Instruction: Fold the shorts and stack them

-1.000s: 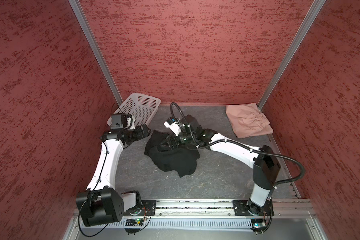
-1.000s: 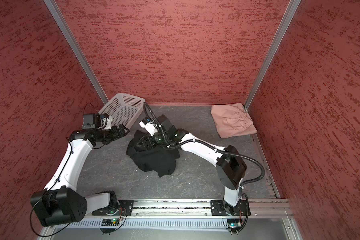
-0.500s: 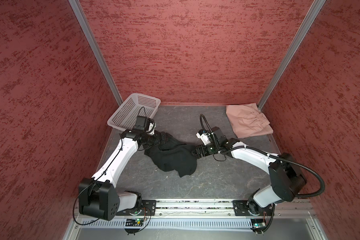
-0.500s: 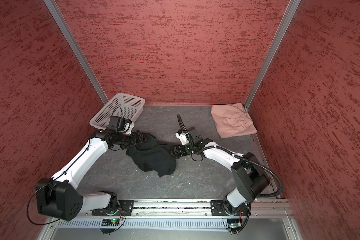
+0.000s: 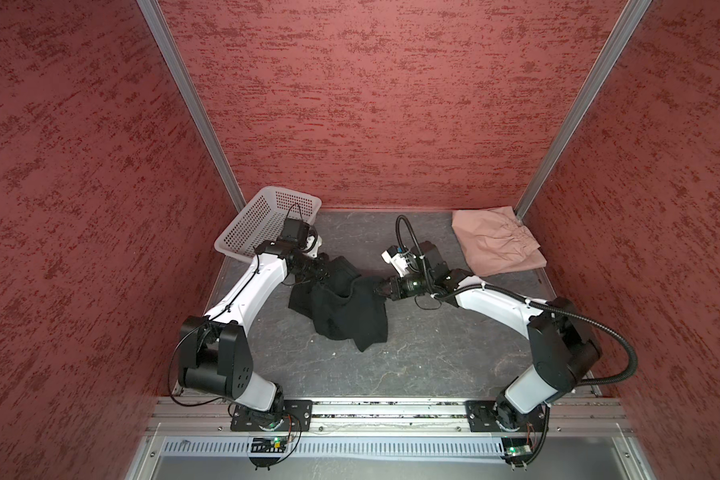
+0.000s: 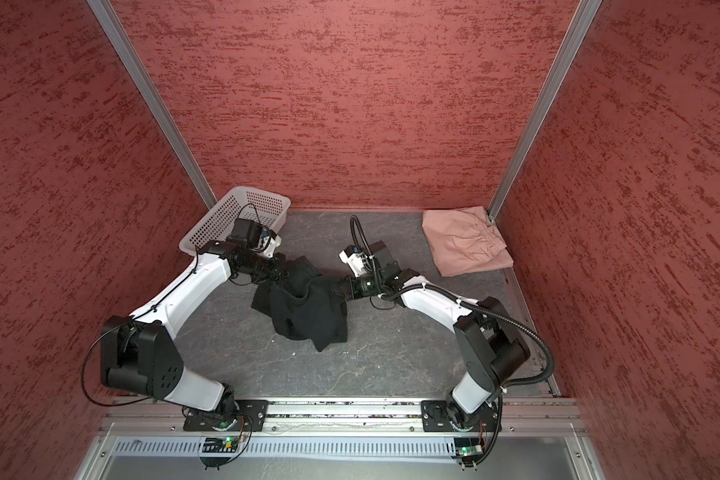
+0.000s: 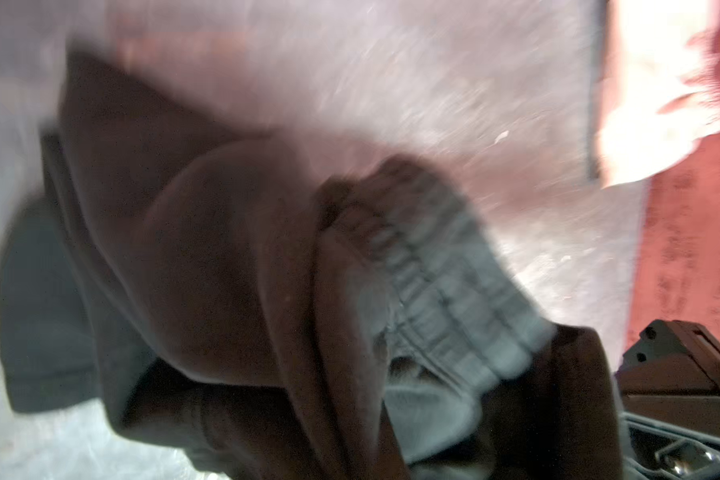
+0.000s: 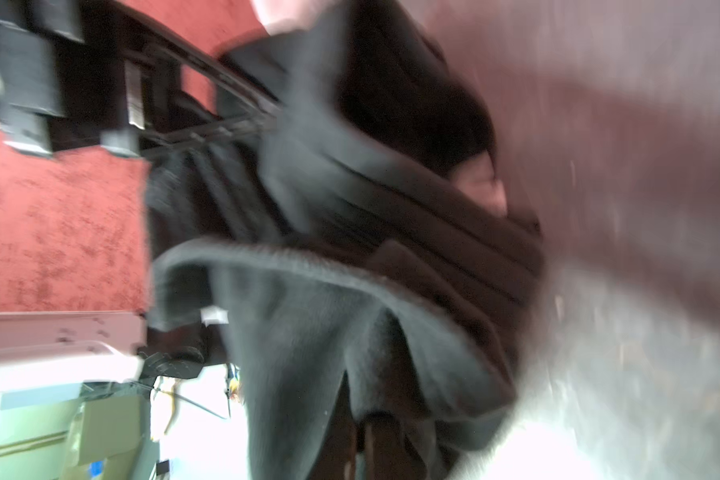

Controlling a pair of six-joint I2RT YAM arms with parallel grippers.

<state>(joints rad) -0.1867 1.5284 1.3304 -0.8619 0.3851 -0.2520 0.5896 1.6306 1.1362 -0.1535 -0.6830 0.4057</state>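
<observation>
Both your hands have swung onto the black shorts [image 5: 346,311] in the middle of the table [image 5: 433,353] and now pinch them: left hand [image 5: 323,272] at the far-left edge, right hand [image 5: 381,289] at the right edge, with the long axis between them. The pink shorts [image 5: 495,245] lie folded in the far right corner.

Table [image 5: 433,357]: dark grey top with pale vein-like marks, seen in both top views.
Far-left corner: white perforated basket [image 5: 258,224].
Far-right corner: pink shorts [image 5: 495,249], folded, lying flat, gathered waistband toward corner post.
Middle, slightly left of centre: black shorts [image 5: 350,316], crumpled heap, lower part on table, upper edge raised off it.
Pink shorts and black shorts well apart.
</observation>
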